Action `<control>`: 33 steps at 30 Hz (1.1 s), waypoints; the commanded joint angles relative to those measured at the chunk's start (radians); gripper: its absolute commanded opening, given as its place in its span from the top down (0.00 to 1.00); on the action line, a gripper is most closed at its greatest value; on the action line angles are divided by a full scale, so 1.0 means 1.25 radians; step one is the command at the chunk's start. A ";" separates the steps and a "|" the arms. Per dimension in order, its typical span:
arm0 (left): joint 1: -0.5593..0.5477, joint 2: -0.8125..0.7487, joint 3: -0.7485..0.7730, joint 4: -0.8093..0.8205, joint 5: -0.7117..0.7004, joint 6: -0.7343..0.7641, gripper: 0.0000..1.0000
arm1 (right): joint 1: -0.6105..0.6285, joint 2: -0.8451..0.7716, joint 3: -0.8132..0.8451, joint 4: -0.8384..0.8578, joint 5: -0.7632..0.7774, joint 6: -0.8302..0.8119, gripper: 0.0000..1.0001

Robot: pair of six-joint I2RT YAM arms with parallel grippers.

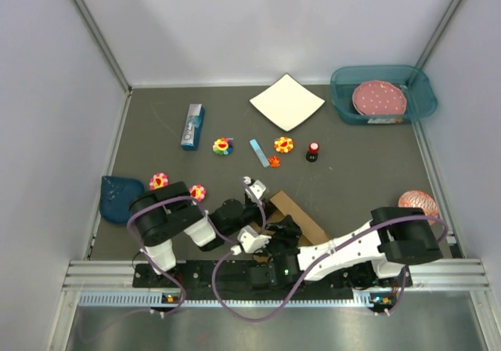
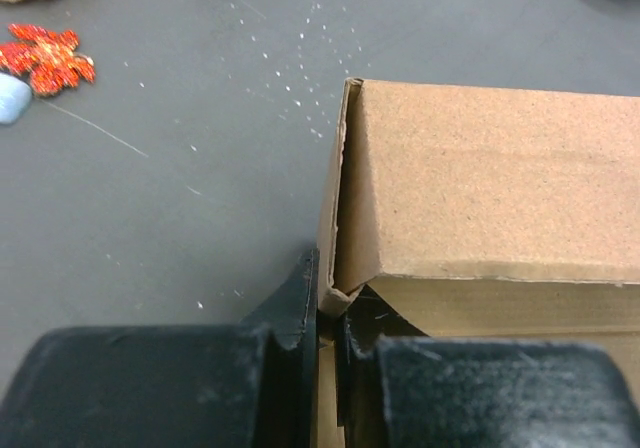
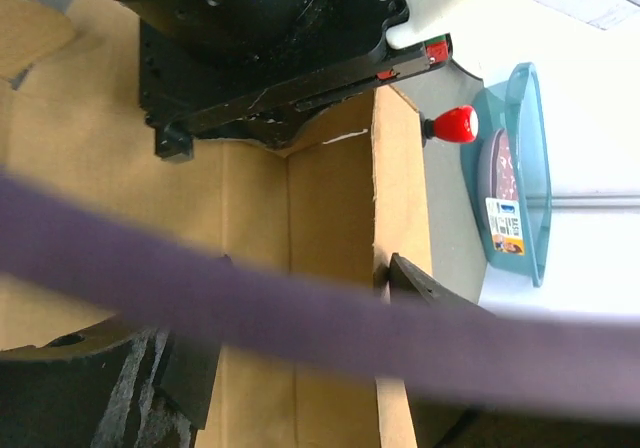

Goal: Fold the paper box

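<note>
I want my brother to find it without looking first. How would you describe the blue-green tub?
Look down on the grey table and go to its far right corner. The see-through blue-green plastic tub sits there, just right of the white square sheet. It alone holds a pink dotted round plate inside raised sides.

Top cam looks down over the grey bench (image 1: pixel 368 180); both wrist cams sit right up against the brown cardboard box (image 2: pixel 480 188).
</note>
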 commanded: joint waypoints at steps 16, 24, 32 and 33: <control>0.003 -0.179 -0.007 -0.069 -0.112 0.064 1.00 | 0.086 -0.176 0.017 -0.250 0.020 0.317 0.20; 0.003 -0.226 0.000 -0.234 -0.190 0.015 1.00 | 0.101 -0.345 0.014 -0.254 0.063 0.347 0.18; 0.003 -0.264 0.059 -0.484 -0.295 -0.059 1.00 | 0.101 -0.470 0.032 -0.254 0.107 0.373 0.19; 0.003 -0.266 0.062 -0.503 -0.300 -0.068 1.00 | 0.092 -0.482 0.027 -0.254 0.107 0.383 0.19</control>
